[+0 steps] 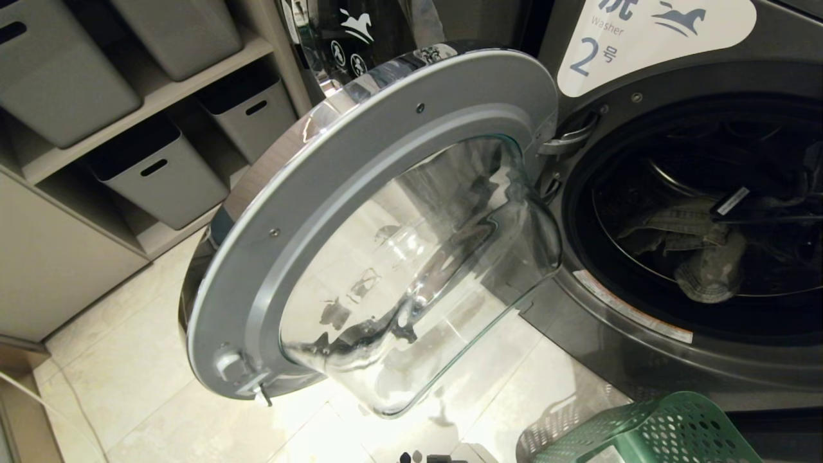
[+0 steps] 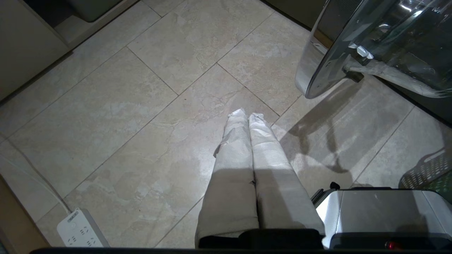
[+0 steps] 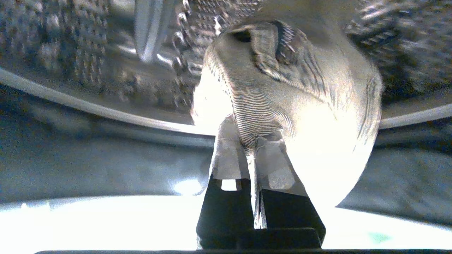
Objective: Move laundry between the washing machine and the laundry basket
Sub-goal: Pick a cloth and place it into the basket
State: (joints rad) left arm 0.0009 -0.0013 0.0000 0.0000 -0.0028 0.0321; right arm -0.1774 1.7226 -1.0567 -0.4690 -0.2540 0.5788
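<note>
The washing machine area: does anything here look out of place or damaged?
Nothing stands out. The washing machine has its door swung wide open, with laundry lying in the drum. The right gripper has its jaws shut on a pale cloth piece. The laundry basket stands upright on the floor.

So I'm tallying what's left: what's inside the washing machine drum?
Inside the washing machine drum lies crumpled laundry; the right pincer is shut on one pale piece. Anything beneath that heap or deeper in the dark drum is hidden.
</note>
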